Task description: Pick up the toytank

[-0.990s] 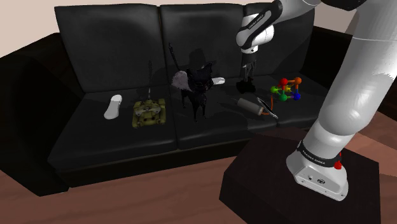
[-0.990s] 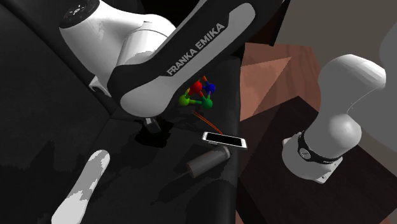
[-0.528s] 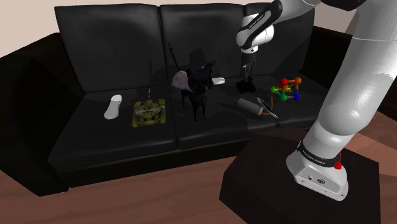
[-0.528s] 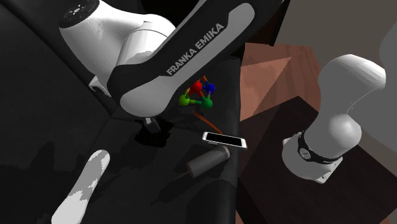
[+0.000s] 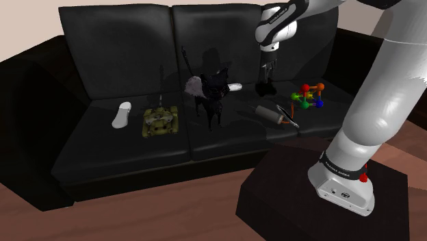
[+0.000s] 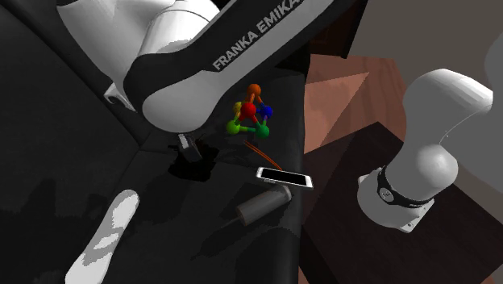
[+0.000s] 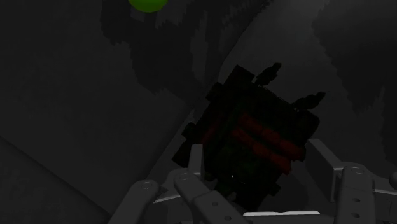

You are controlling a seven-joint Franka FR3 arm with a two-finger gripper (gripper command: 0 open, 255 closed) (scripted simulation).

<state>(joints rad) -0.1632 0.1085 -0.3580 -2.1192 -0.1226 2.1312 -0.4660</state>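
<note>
One olive, boxy toy tank (image 5: 159,122) rests on smooth black sofa (image 5: 116,161).

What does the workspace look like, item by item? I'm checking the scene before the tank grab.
surface: black sofa seat.
job's things: olive toy tank, upright on the shoulder view's left cushion, untouched.
clutter: white piece, black animal figure, grey cylinder, phone, ball-and-stick toy, dark blocky thing.
pincer: over the dark blocky thing, away from the tank.
cables: thin orange cord-like strand between the phone and the ball-and-stick toy.
surroundings: wooden floor.
</note>
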